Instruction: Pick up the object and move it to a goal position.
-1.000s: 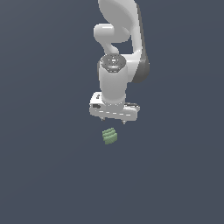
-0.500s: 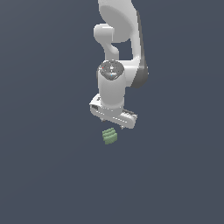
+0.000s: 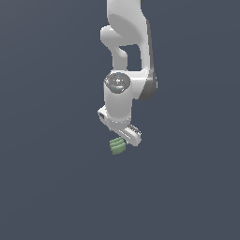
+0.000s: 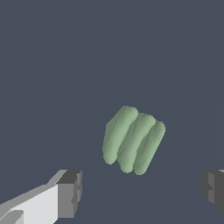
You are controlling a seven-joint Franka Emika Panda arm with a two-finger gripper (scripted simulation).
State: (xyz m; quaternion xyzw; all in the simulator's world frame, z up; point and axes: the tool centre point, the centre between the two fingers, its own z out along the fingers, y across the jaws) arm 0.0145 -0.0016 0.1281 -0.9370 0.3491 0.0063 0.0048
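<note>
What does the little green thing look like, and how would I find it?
Find the big white robot arm and follow it down to its gripper. Just below sits the object, a small pale green lump on the plain dark grey floor. Its rounded ridges, like stacked sausages, make it the only coloured thing there.

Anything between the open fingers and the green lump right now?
Nothing: the wrist view shows only bare dark floor between the fingers and the lump. Gripper open, not touching it.
</note>
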